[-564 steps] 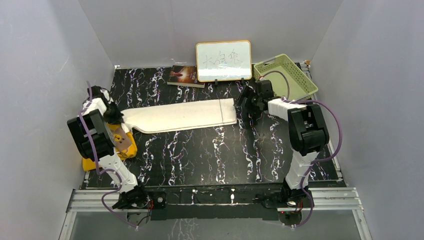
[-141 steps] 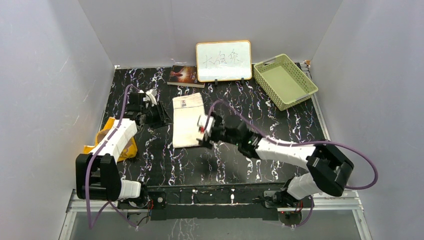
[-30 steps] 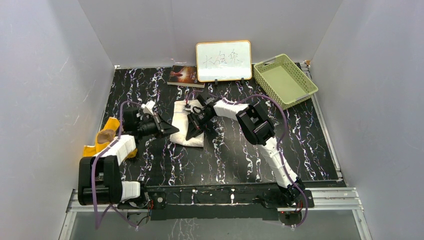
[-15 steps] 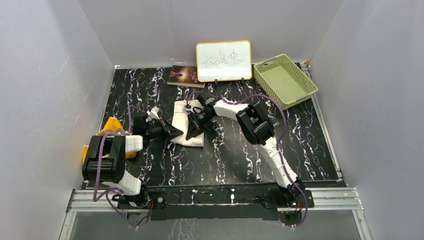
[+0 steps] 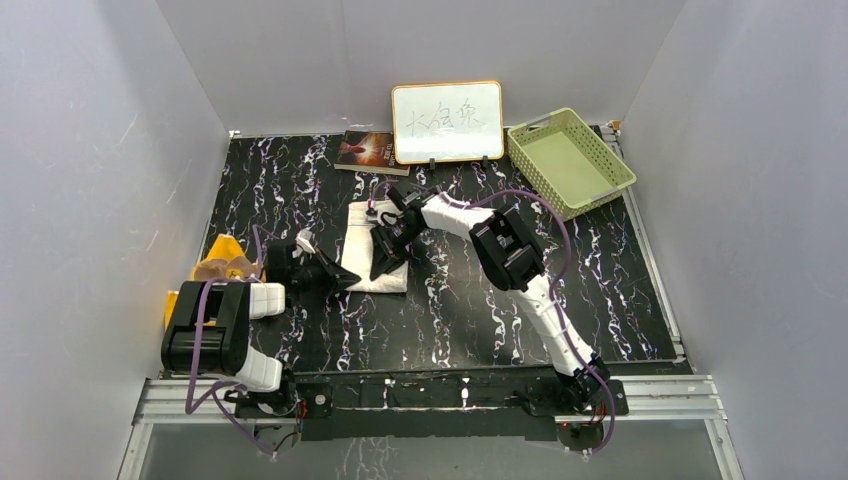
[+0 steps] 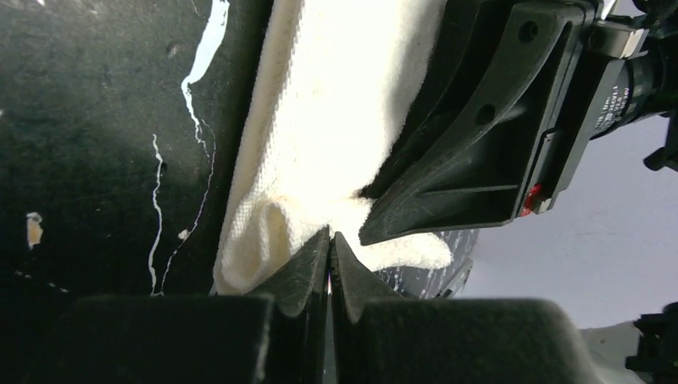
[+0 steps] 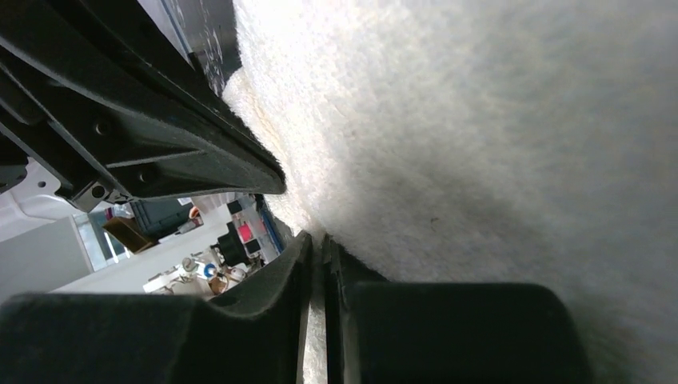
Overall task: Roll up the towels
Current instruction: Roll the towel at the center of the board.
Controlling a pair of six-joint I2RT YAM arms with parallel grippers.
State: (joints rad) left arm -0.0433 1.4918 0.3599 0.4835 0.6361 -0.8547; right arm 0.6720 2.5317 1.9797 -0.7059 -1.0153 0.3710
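Note:
The cream-white towel (image 5: 362, 225) lies folded in a short stack at mid-table. My left gripper (image 5: 353, 275) is shut, and its tips (image 6: 329, 232) touch the towel (image 6: 320, 120) at its near left corner fold. My right gripper (image 5: 379, 272) lies low on the towel's near edge. Its jaws (image 7: 317, 238) stand almost together with a thin layer of cream cloth (image 7: 480, 120) between them. The two grippers nearly meet, and each shows in the other's wrist view. The orange-yellow towel (image 5: 218, 246) lies crumpled at the table's left edge, partly under my left arm.
A white-faced board with an orange frame (image 5: 447, 122) stands at the back. A dark book (image 5: 366, 150) lies to its left and a green basket (image 5: 570, 160) to its right. Grey walls close in on three sides.
The long towel, once spread across the table, is now a short folded stack. Over the last second my left gripper slid nearer, to the towel's near left corner. My right gripper barely moved.

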